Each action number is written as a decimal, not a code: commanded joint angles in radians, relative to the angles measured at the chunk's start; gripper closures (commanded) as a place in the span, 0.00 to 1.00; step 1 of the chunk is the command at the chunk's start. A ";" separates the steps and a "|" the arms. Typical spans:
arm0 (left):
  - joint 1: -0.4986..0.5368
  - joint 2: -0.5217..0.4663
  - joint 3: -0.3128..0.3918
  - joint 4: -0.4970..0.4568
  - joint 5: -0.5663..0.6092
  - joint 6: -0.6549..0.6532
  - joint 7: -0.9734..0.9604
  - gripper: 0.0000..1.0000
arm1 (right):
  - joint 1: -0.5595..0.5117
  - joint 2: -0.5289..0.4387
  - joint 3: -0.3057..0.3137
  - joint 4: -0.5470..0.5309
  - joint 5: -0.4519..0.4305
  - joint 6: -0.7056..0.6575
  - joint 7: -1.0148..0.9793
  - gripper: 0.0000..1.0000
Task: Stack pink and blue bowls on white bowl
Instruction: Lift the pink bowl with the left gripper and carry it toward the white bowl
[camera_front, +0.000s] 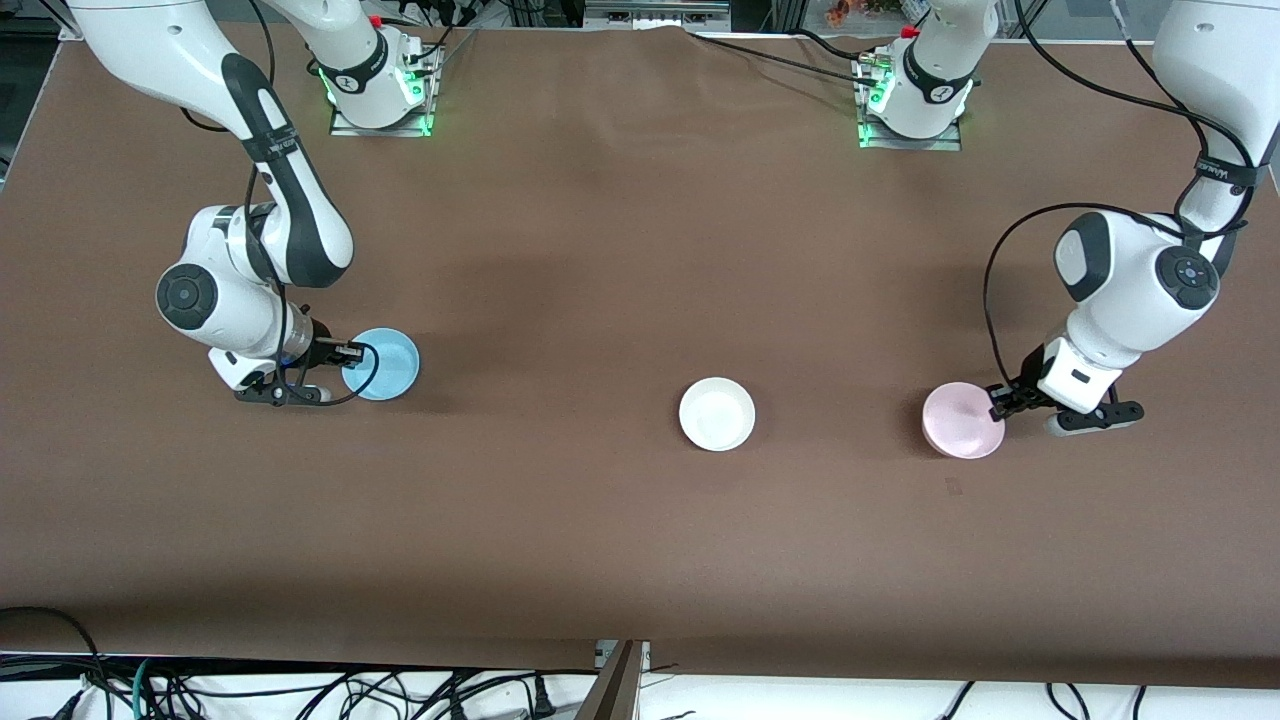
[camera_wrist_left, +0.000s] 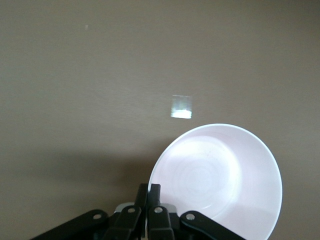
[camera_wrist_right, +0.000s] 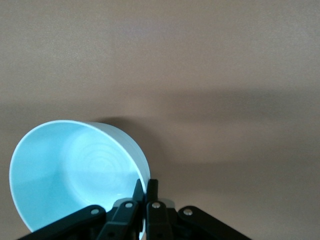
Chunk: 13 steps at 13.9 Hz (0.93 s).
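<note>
right gripper (camera_front: 352, 352): low near the worktop edge at the right arm's end, roughly mid-depth. Fingers (camera_wrist_right: 141, 192) pinched together on the rim of the blue bowl, one inside the wall, one outside.
blue bowl (camera_front: 384, 364): held by its rim in the right gripper. Right wrist view shows it tilted, opening turned toward the camera, shadow on the cloth under it. Cannot tell if any part touches the table.
left gripper (camera_front: 1000, 402): low near the edge at the left arm's end, roughly mid-depth. Fingers (camera_wrist_left: 149, 196) clamped on the rim of the pink bowl.
pink bowl (camera_front: 961, 421): gripped at the rim on the side toward the left arm's end. Left wrist view shows it tipped, inside facing the camera. Contact with the table: cannot tell.
white bowl (camera_front: 717, 414): upright on the table, free of both grippers, between the other two bowls and closer to the pink one. Well apart from each.
table (camera_front: 620, 250): brown cloth cover. Small pale glossy patch (camera_wrist_left: 181, 107) on the cloth near the pink bowl, seen in the left wrist view.
</note>
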<state>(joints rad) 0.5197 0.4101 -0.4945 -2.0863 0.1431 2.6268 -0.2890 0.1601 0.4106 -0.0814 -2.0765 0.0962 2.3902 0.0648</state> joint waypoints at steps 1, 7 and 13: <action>0.002 -0.036 -0.082 0.008 0.029 -0.047 -0.192 1.00 | 0.001 -0.015 0.017 0.009 0.008 -0.022 -0.010 1.00; -0.070 -0.059 -0.197 0.008 0.030 -0.053 -0.493 1.00 | 0.004 -0.019 0.029 0.038 0.008 -0.106 0.004 1.00; -0.210 -0.040 -0.191 0.041 0.050 -0.053 -0.695 1.00 | 0.004 -0.013 0.038 0.047 0.010 -0.108 0.004 1.00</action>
<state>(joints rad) 0.3416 0.3706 -0.6961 -2.0676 0.1442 2.5950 -0.9096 0.1653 0.4054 -0.0477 -2.0404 0.0962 2.3038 0.0671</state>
